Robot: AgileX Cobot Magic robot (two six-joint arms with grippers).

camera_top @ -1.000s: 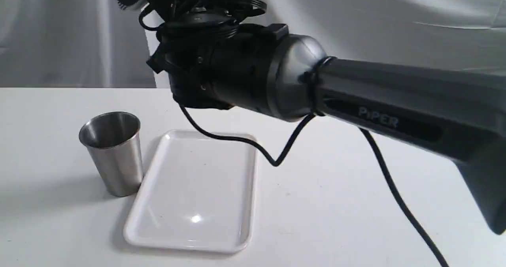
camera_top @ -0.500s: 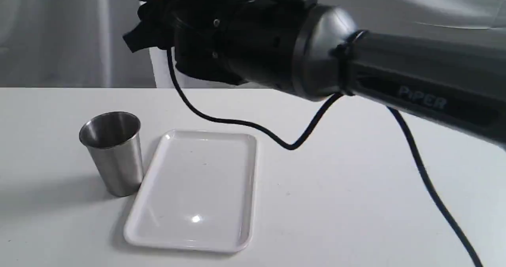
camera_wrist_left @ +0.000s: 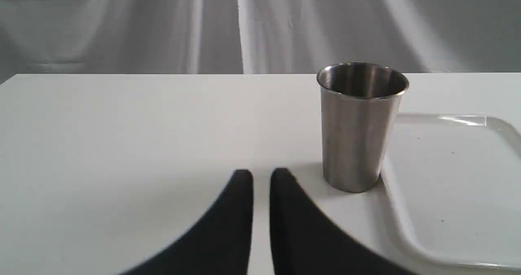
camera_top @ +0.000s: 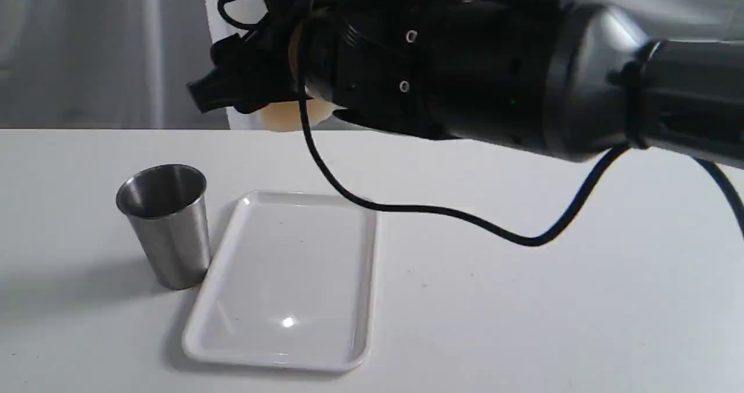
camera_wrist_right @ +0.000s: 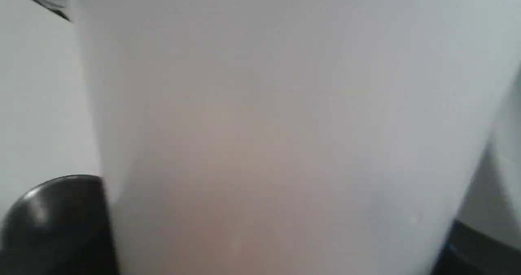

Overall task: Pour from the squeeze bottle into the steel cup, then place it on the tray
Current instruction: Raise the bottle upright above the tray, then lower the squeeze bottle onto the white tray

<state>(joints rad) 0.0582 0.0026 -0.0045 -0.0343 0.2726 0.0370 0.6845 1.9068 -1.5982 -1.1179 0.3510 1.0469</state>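
Observation:
The steel cup [camera_top: 165, 224] [camera_wrist_left: 358, 124] stands upright on the white table, touching the left edge of the white tray [camera_top: 290, 265] [camera_wrist_left: 447, 165]. High above the tray's far end, my right gripper [camera_top: 256, 85] [camera_wrist_right: 260, 234] is shut on the squeeze bottle [camera_top: 288, 118] [camera_wrist_right: 264, 124]. In the exterior view only the bottle's amber-tinted end shows below the black wrist; its nozzle is hidden. In the right wrist view the whitish body fills the picture between two dark fingers [camera_wrist_right: 53, 222]. My left gripper [camera_wrist_left: 260, 177] is shut and holds nothing, well above the table.
A black cable [camera_top: 436, 210] sags from the right wrist over the tray's far right corner. The right forearm [camera_top: 581, 79] fills the upper right of the exterior view. A grey curtain hangs behind the table.
The right arm has moved nearer the camera, with its wrist turning. The bottle's amber end has come into sight below the wrist. The cable loop swung right. Cup and tray stayed put.

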